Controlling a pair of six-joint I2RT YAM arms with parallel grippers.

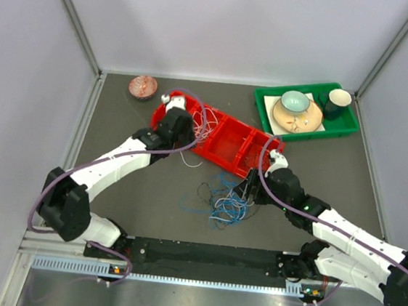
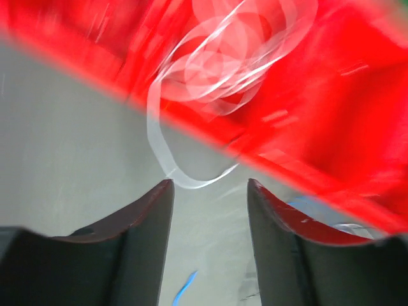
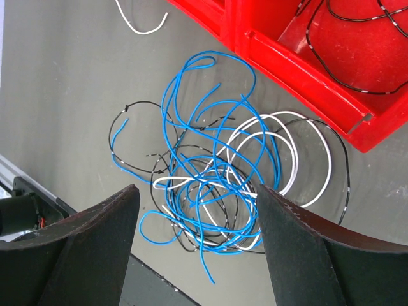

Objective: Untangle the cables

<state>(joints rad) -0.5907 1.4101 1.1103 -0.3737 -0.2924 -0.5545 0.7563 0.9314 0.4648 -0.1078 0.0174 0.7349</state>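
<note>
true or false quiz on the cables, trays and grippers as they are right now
1. The right gripper hangs open above the tangle of cables. True.
2. That tangle is all red. False: it is blue, white and black.
3. A black cable lies inside the red tray. True.
4. The left gripper is shut on a blue cable. False: its jaws stand open, with white cables ahead at the red tray's edge.
5. The green tray is empty. False: it holds a bowl and a cup.
</note>
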